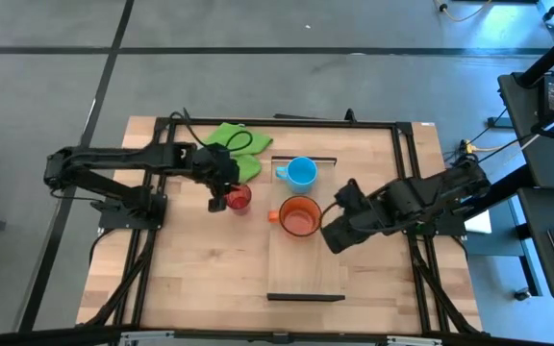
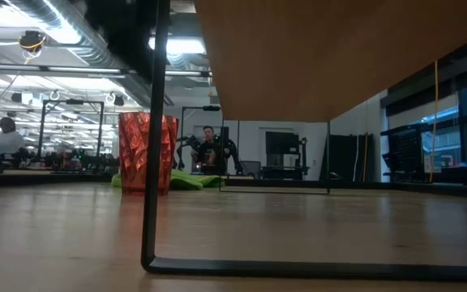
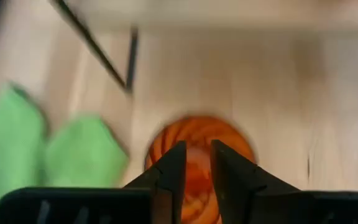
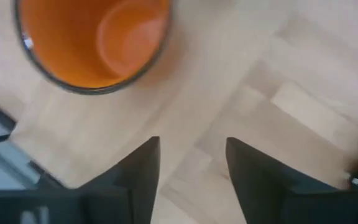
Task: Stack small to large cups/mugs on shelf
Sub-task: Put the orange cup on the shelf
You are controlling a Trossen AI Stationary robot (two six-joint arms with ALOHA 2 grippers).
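A translucent red ribbed cup (image 1: pixel 239 198) (image 2: pixel 147 154) stands upright on the tabletop, left of the shelf (image 1: pixel 308 264). My left gripper (image 1: pixel 219 200) (image 3: pixel 197 155) hovers over it; its fingers are a narrow gap apart, with the cup (image 3: pixel 229 140) below them. The orange mug (image 1: pixel 299 219) (image 4: pixel 92 37) and the light-blue mug (image 1: pixel 302 173) stand upright on the shelf board, the blue one toward the far end. My right gripper (image 1: pixel 332 234) (image 4: pixel 191 146) is open over the board, just right of the orange mug.
A green cloth (image 1: pixel 236 152) (image 3: pixel 73 155) lies on the table beyond the red cup, near the far edge. The shelf is raised on dark end bars (image 2: pixel 159 146); its underside (image 2: pixel 339 49) shows in the low view. The near half of the board is bare. A person (image 2: pixel 6 134) sits in the room behind.
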